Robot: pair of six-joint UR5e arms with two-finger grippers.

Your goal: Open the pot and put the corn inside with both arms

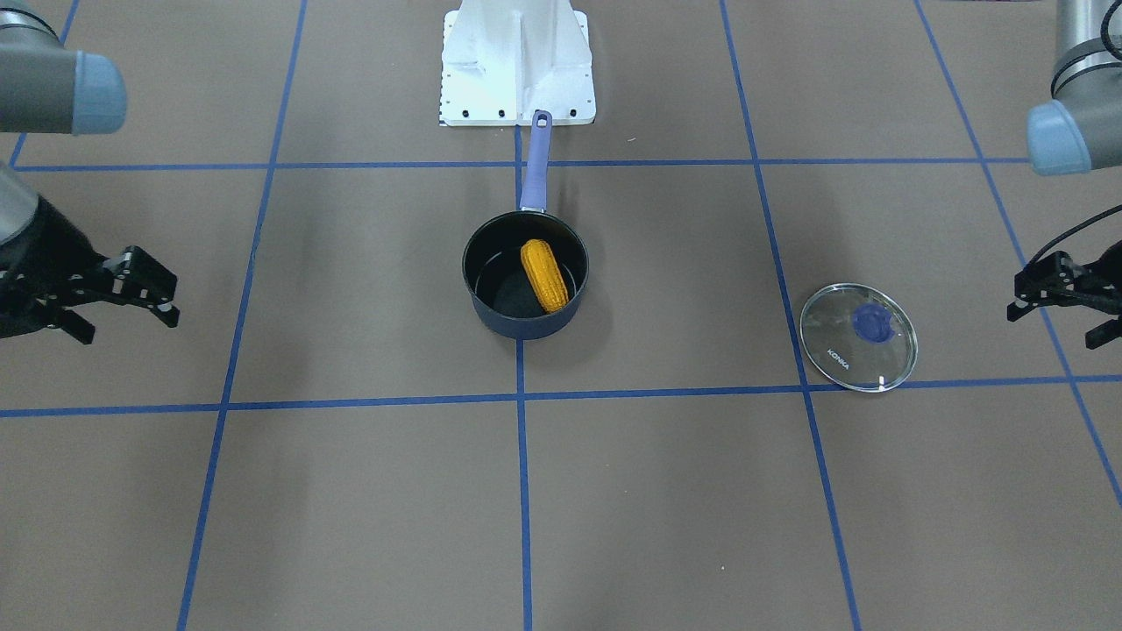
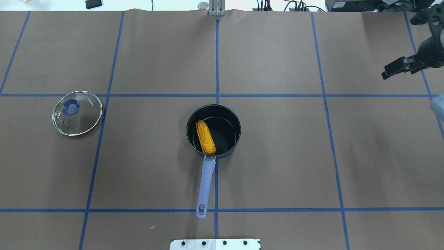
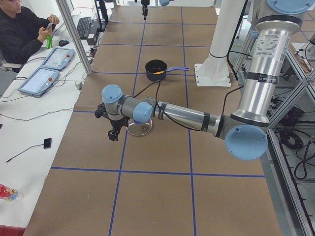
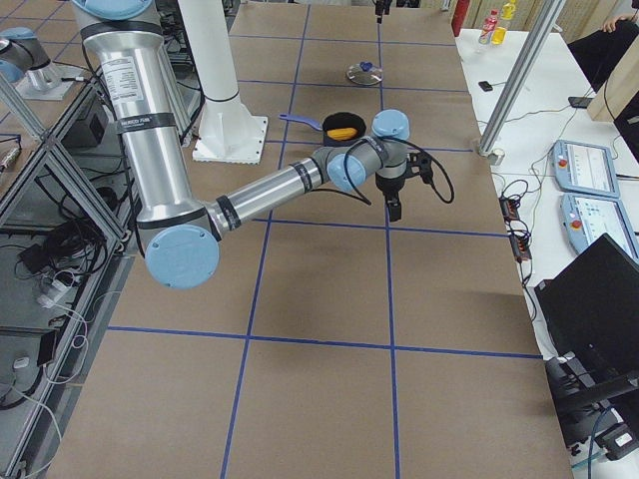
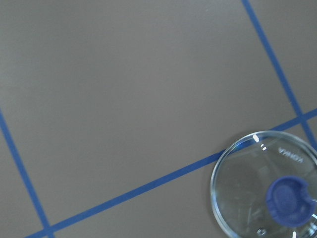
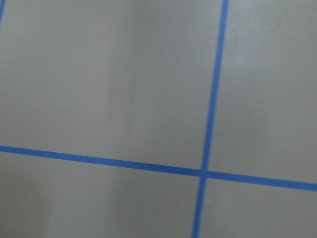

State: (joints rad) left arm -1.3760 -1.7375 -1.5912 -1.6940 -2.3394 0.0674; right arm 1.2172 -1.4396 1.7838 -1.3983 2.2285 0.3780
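The dark navy pot [image 1: 507, 296] stands uncovered at the table's middle, its lavender-blue handle [image 1: 535, 162] pointing toward the robot base. The yellow-orange corn [image 1: 544, 276] lies inside it, leaning on the wall; the overhead view shows the pot [image 2: 225, 132] and corn [image 2: 206, 137] too. My left gripper [image 1: 1052, 329] is open and empty, off to the side beyond the glass lid [image 1: 859, 337]. My right gripper [image 1: 130, 326] is open and empty, far out on the other side, and shows at the overhead view's edge [image 2: 395, 67].
The KONKA lid [image 2: 77, 113] with its blue knob lies flat on the brown paper, also in the left wrist view [image 5: 267, 193]. The white mounting base [image 1: 517, 66] stands behind the pot handle. Blue tape lines grid the table. An operator [image 3: 22, 29] sits at a side desk.
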